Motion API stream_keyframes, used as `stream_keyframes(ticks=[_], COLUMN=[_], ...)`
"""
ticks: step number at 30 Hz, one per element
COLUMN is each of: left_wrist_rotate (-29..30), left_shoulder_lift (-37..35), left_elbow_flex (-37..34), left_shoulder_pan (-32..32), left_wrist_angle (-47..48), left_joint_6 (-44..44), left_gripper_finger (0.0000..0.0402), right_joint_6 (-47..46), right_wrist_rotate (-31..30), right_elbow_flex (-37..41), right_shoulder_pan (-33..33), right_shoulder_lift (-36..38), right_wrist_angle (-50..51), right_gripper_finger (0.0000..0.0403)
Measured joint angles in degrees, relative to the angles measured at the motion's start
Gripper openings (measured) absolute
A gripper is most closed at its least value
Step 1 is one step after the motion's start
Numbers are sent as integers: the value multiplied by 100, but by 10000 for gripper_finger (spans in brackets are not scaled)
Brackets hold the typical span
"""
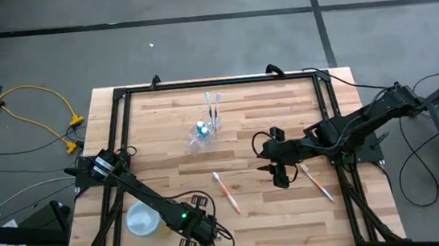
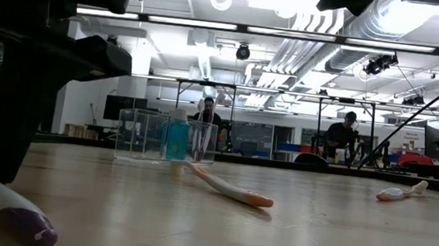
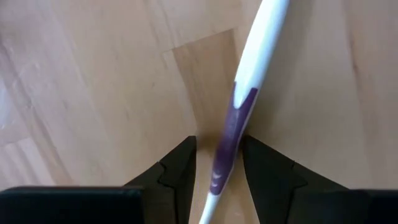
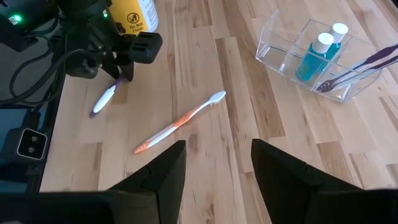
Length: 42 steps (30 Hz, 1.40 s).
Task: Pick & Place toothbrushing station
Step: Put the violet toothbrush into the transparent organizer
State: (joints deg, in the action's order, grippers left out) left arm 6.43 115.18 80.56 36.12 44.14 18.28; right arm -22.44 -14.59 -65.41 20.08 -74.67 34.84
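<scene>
Both fingers of the left pincer [image 3: 217, 171] slightly spread, straddling the purple toothbrush [image 3: 239, 106] on the table [image 3: 93, 93].

Light is even and soft over the wooden table [image 1: 293, 213] in the high view, with only faint shadows under the arms. In the low view, bright ceiling strip lights [image 2: 296, 1] behind the clear cup [image 2: 165, 138] glare white, while the dark arm near the lens is a silhouette. The purple toothbrush [image 2: 9, 212] in front of the cup is soft, probably too close for focus. In the left wrist view the same toothbrush [image 3: 239, 112] looks slightly smeared. The right wrist view is bright and sharp on the orange toothbrush [image 4: 180, 122].
</scene>
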Motion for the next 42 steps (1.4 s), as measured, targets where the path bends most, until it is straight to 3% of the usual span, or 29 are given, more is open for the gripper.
stream_keyframes(ticks=[5, 24, 31, 42], left_wrist_rotate=[68, -60, -87, 483], left_shoulder_lift=[2, 7, 9, -119], left_elbow_flex=[-7, -20, -20, -27], left_shoulder_pan=[0, 24, 85, 233], left_wrist_angle=[117, 59, 49, 130], left_joint_6=[-24, -175, -458, -905], left_gripper_finger=[116, 11, 6, 4], right_joint_6=[-1, 13, 15, 11], right_wrist_rotate=[0, 0, 0, 0], right_elbow_flex=[0, 0, 0, 0], right_shoulder_pan=[23, 23, 23, 23], right_shoulder_lift=[0, 0, 0, 0], right_wrist_angle=[1, 3, 3, 5], right_gripper_finger=[174, 174, 174, 174])
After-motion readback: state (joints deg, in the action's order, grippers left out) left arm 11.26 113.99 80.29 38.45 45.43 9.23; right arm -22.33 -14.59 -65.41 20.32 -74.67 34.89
